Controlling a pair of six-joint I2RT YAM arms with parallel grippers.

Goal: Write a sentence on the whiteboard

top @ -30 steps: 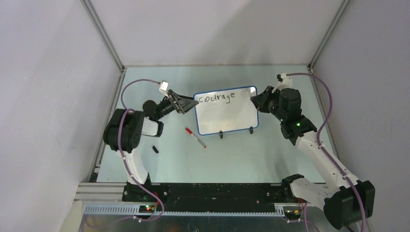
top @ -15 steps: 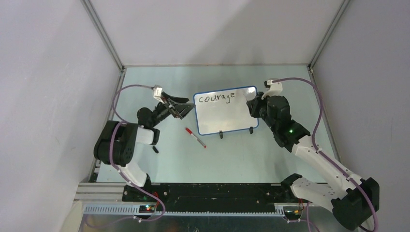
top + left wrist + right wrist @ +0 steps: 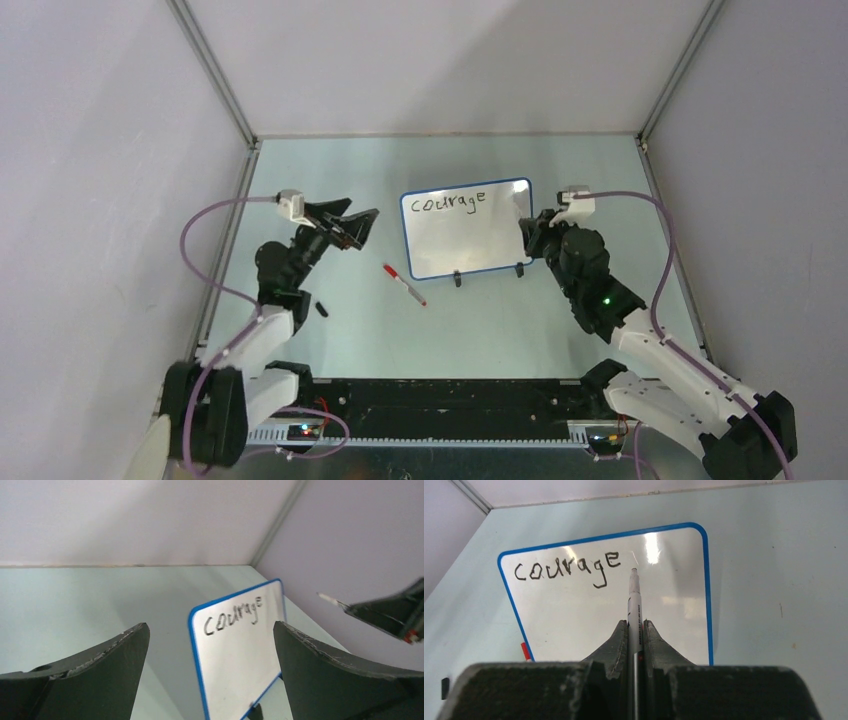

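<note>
One word, "courage", in black handwritten marker runs along the top edge of the small rectangular white whiteboard with a thin blue rim [image 3: 704,580]. The whiteboard is propped on two small black feet [image 3: 457,279] near the middle of the pale green table [image 3: 500,330]. Its writing face is turned toward the arm bases, which puts the surface within reach of both arms.

The right gripper [image 3: 634,624] is clenched on a slim grey-and-black marker [image 3: 634,595]. The barrel lies lengthwise between the fingers and the nib projects well past the fingertips. This hold keeps the fingers clear of the board and leaves the nib in the wrist camera's view. The nib points at the blank area just right of the final "e"; contact with the surface cannot be determined.

The left gripper [image 3: 358,215] is released, fingers spread wide, grasping nothing. It hovers left of the whiteboard, apart from it and aimed at the left rim. It is drawing back from the board, too far off to brace it against nib pressure.

A white pen with a red cap [image 3: 404,284] lies on the table just in front of the board's lower left corner. A small black cap [image 3: 321,309] lies near the left arm, probably removed from the held marker.

A single word does not make a sentence, so the writing is judged incomplete.
</note>
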